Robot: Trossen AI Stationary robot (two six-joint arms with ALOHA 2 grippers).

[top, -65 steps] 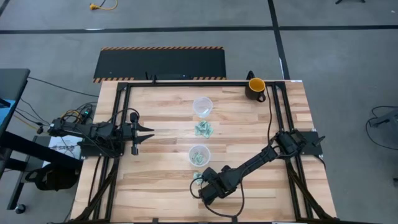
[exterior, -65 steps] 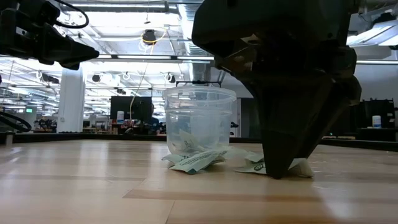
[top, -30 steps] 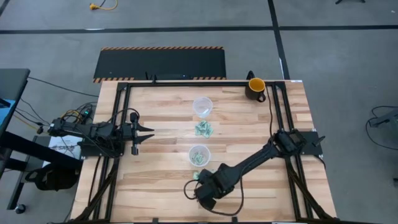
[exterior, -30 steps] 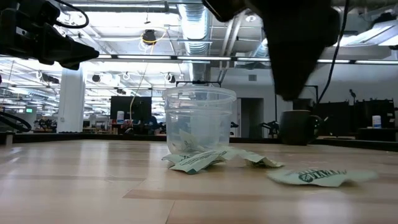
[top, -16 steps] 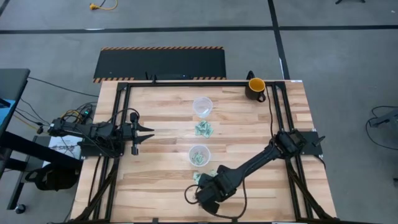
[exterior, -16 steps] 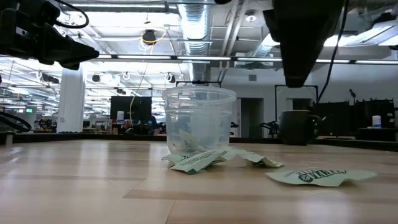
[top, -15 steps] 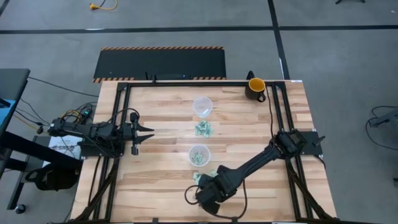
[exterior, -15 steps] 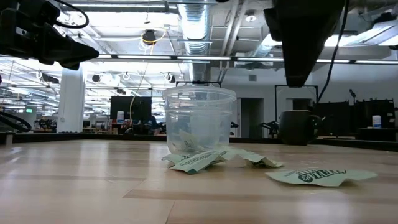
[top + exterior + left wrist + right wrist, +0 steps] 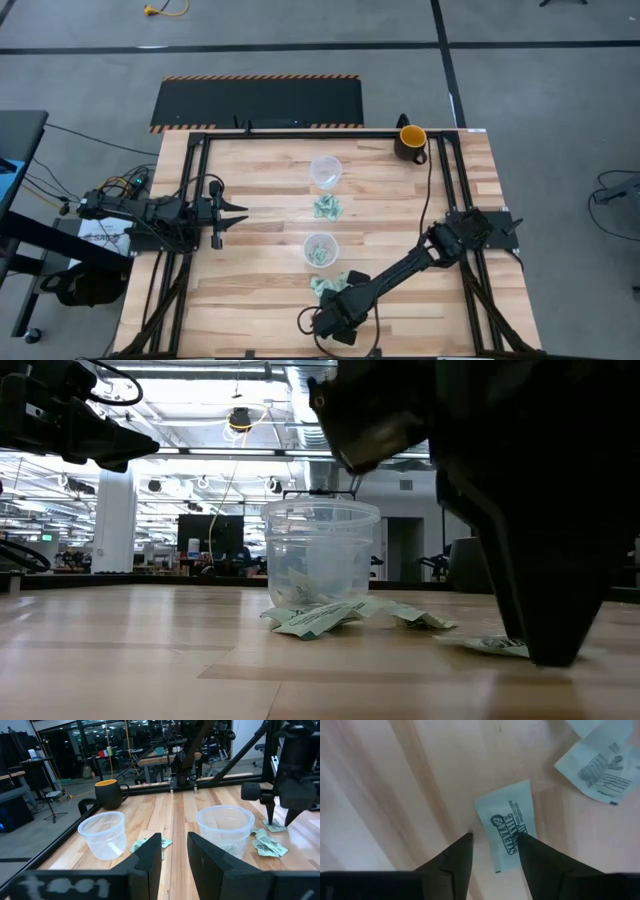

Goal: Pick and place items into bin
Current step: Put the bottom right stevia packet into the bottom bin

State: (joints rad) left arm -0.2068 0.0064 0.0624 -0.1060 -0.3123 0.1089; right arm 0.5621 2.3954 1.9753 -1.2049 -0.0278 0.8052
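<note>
The right arm stretches low across the wooden table [image 9: 250,290], just past the nearer clear plastic cup [image 9: 321,248] toward the front edge. Its right gripper [image 9: 492,851] points straight down with its two dark fingers [image 9: 457,857] parted, tips at the tabletop; one finger tip rests on a pale green printed paper packet [image 9: 506,837], the other on bare wood beside it. More pale green packets [image 9: 318,617] lie loose on the wood against that cup's base, and a few sit inside it. A small heap of packets [image 9: 327,207] lies between that cup and a second clear plastic cup [image 9: 325,171], which is empty. The yellow-and-dark mug [image 9: 410,141] stands well beyond the second cup. The left arm waits at the table's left side, level with the heap, its left gripper [image 9: 174,851] with fingers apart and holding nothing
</note>
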